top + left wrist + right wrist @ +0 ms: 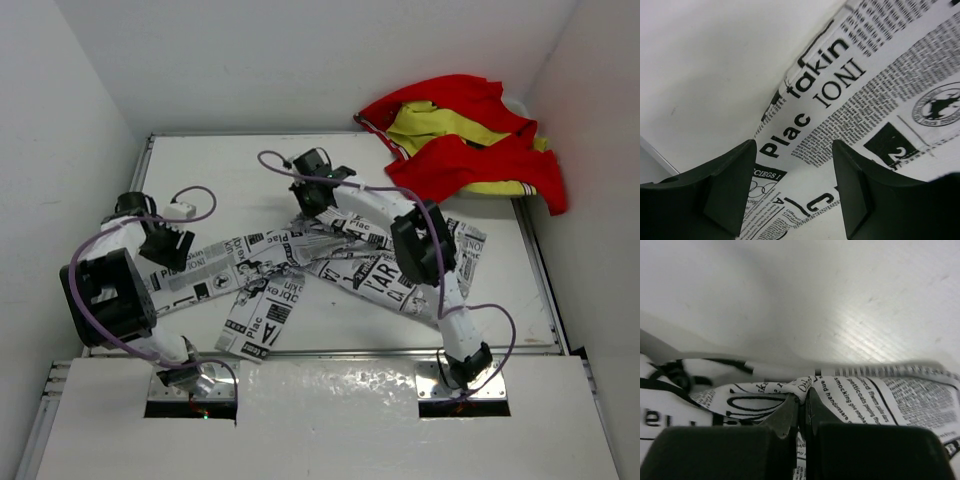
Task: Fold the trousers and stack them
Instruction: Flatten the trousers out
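Evidently the task is at an early stage: the trousers (345, 268) lie unfolded across the table (520, 295), spread left to right in a crumpled band with one leg trailing toward the near edge. No fold is made and no stack is begun. A red and yellow garment (465, 150) is heaped at the far right corner, apart from the trousers.

Overhead view: locates the left gripper (168, 243) over the left end of the cloth and the right gripper (318, 188) at its far edge near the middle, but does not show how either pair of jaws stands.

Left wrist view: the left gripper (795, 192) is spread wide, its fingers (730, 190) poised above flat printed cloth with nothing between them.

Right wrist view: the right gripper (801, 412) is pinched closed on a puckered ridge of the trousers.
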Controlling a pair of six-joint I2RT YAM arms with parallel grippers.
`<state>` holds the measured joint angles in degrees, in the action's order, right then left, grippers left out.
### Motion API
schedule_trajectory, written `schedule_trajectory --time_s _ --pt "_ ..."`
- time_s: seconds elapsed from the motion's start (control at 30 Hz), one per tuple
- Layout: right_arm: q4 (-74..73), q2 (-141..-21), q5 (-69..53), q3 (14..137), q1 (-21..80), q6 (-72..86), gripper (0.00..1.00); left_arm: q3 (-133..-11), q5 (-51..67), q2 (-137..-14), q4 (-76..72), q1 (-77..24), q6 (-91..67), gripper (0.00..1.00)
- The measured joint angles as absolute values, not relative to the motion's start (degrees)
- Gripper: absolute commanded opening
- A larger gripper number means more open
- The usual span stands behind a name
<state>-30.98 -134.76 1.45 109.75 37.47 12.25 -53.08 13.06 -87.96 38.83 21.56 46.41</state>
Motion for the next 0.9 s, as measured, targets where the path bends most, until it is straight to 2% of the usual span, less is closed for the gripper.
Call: schedule_trajectory --time_s 0.17,0.4,0.5,0.6,0.67,0.7,0.8,0.83,0.87,0.9 --pt "-22.0 -120.4 1.9 102.8 37.2 17.0 0.00 -61.0 19.9 -88.0 43.6 22.4 45.4 0.60" --pt "3.7 -87.6 -0.7 77.8 37.8 21.4 0.00 -80.7 29.7 -89.3 46.5 23.5 41.8 0.61" --pt "11.3 -81.3 -3.3 68.3 38.7 22.3 0.00 -83.5 31.8 -89.3 46.3 22.7 40.2 0.61" --pt "12.6 -81.0 -7.8 61.1 40.2 20.1 0.02 -83.5 32.1 -89.8 46.3 20.1 39.0 0.61" --pt "6.0 -83.1 -9.1 59.3 43.4 13.6 0.35 -83.2 31.8 -90.9 46.1 17.1 38.3 0.61" --pt "2.0 -84.7 -9.8 59.4 45.3 10.9 0.59 -82.7 31.5 -91.6 45.9 15.3 37.9 0.61" --pt "-12.9 -90.6 -13.0 61.5 50.5 3.0 0.72 -80.8 30.4 -93.9 45.6 10.2 37.0 0.61" --pt "-16.5 -91.7 -13.6 61.5 51.1 1.5 0.91 -79.8 29.6 -94.6 45.5 8.8 37.0 0.61" --pt "-19.6 -91.9 -13.6 61.4 51.1 0.8 0.99 -78.9 29.0 -95.5 45.3 6.7 37.0 0.62" --pt "-20.2 -90.9 -13.6 60.2 50.2 0.5 0.99 -77.3 28.1 -95.9 44.5 4.8 37.0 0.62"
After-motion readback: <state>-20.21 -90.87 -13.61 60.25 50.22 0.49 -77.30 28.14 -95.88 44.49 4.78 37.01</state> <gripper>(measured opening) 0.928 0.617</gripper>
